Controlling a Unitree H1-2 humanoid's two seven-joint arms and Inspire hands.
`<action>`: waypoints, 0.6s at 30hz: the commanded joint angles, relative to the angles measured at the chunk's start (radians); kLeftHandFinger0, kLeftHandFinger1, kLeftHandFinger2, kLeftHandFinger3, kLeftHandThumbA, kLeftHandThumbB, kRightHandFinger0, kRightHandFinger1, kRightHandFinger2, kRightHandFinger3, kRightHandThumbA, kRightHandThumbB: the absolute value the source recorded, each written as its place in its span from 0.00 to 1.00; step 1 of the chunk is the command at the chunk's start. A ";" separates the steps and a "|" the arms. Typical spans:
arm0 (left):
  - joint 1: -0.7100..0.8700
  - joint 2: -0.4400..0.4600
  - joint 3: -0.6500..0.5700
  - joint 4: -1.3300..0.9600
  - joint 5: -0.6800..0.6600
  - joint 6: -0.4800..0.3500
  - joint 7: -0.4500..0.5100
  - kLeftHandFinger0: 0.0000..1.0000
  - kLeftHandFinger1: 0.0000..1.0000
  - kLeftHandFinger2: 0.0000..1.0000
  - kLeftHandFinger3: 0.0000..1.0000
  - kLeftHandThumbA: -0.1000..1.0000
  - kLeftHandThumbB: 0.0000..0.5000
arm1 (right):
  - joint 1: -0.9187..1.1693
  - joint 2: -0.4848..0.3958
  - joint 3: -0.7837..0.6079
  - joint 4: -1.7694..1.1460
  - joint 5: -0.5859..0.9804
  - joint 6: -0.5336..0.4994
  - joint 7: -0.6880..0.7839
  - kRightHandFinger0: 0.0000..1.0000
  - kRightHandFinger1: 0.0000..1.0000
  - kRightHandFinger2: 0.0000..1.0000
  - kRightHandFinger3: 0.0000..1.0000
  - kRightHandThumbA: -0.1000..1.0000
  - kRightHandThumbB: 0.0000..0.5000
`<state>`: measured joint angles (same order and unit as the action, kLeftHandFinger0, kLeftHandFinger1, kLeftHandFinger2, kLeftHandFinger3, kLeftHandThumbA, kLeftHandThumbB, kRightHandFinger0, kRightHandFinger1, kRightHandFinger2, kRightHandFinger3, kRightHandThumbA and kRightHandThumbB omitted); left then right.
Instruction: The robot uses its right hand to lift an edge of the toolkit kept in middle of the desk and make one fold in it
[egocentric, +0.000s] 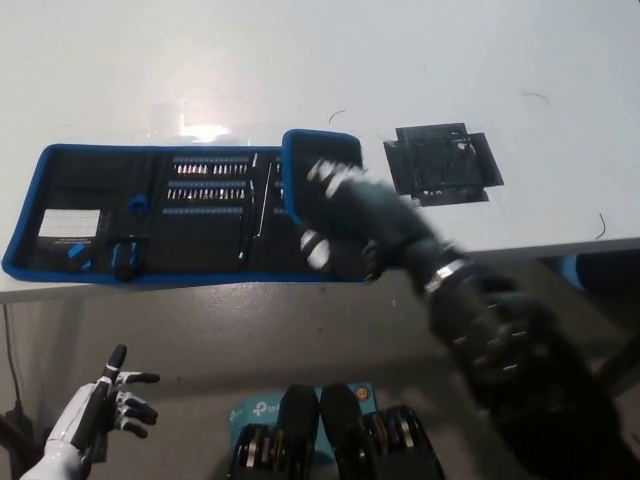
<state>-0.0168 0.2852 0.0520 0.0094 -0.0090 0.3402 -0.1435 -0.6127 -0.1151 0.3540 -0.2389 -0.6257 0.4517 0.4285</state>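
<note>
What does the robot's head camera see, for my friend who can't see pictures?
A blurred black right hand lies over the folded right flap of a blue-edged toolkit open on a white desk. The white left hand hangs low, open.

Right hand (355, 225) black w/ white fingertips, silver wrist ring; left hand (100, 410) white w/ black joints.

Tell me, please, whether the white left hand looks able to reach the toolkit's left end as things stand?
Probably not yet: the left hand hangs open below the desk edge, apart from the toolkit, though nothing blocks its way up.
</note>
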 joint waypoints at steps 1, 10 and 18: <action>0.005 0.007 0.010 -0.011 0.001 -0.013 0.006 0.42 0.42 0.35 0.60 1.00 0.99 | -0.002 -0.034 -0.150 -0.129 0.094 0.018 0.128 1.00 1.00 1.00 1.00 0.37 0.66; 0.013 0.007 0.005 -0.009 0.006 -0.008 0.005 0.47 0.44 0.37 0.61 1.00 1.00 | 0.155 0.005 -0.602 -0.248 0.434 0.018 0.103 1.00 1.00 1.00 1.00 0.25 0.47; 0.020 -0.002 0.007 -0.024 0.007 -0.002 0.012 0.48 0.43 0.36 0.60 1.00 0.97 | 0.478 0.038 -0.751 0.019 0.530 -0.323 -0.083 1.00 1.00 1.00 1.00 0.57 0.30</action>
<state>-0.0005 0.2787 0.0513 0.0095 -0.0087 0.3425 -0.1434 -0.2687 -0.1167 -0.2794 -0.3549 -0.3011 0.4045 0.4937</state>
